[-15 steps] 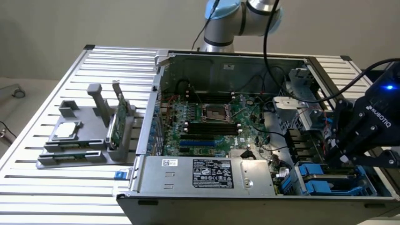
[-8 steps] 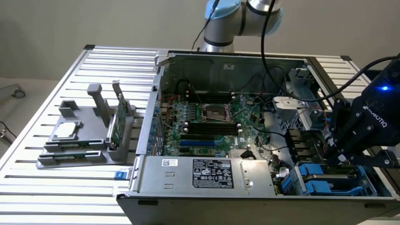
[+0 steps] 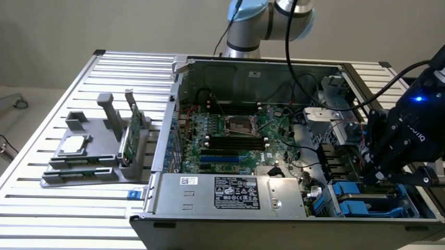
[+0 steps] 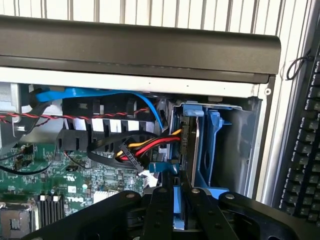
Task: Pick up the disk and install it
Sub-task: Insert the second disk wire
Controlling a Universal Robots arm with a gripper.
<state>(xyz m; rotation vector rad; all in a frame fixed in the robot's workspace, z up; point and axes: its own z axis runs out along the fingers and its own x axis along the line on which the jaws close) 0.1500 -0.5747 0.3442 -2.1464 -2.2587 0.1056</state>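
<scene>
blue-railed disk (image 4: 178,207) sits clamped edge-on between the narrowly set fingers of the gripper (image 4: 177,212), held over the drive bay (image 3: 365,200) at the computer case's (image 3: 208,219) front corner, so installation appears under way, and seating it calls for rails kept square to the blue bay guides.

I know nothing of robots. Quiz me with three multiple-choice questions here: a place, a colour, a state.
1. Where is the claw? A) beside the computer B) inside the computer case C) off the table
2. The disk's rail is: A) red B) blue C) yellow
3. The claw is: A) wide open B) shut on the disk C) holding a screwdriver
Key: B, it hangs within the case walls; B, blue shows between the fingers; B, the fingers clamp the disk.
</scene>
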